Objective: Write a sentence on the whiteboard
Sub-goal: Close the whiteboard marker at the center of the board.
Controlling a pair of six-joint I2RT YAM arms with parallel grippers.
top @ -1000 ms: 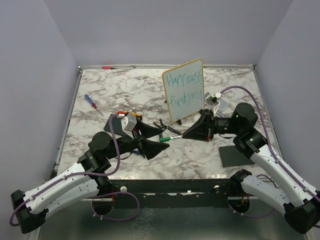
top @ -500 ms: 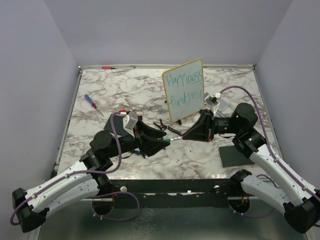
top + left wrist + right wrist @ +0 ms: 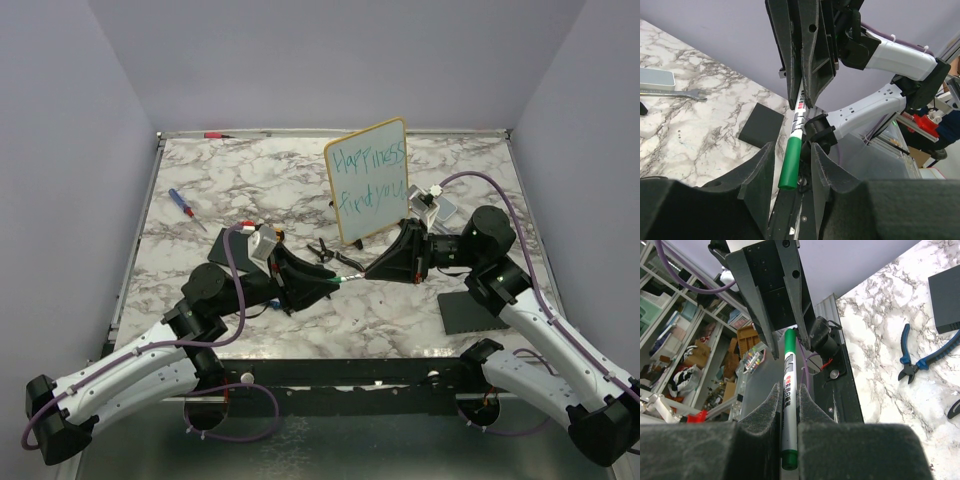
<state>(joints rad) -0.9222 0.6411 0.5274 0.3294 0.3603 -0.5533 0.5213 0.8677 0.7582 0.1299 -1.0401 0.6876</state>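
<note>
While the whiteboard stands upright mid-table, two grippers meet on one marker.
On it the sentence, teal, two lines: "Happiness find you". Just before the board, right gripper clamps the marker's white barrel; left gripper straddles its green cap, jaws narrow, slim gaps either side. Marble table; blue screwdriver far left; grey pad near right.

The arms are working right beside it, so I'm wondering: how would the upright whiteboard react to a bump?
The whiteboard would probably tip easily, since it stands upright on a narrow base. It looks thin and light, so a nudge would likely slide it across the smooth marble table. Its flat panel seems rigid rather than floppy.
</note>
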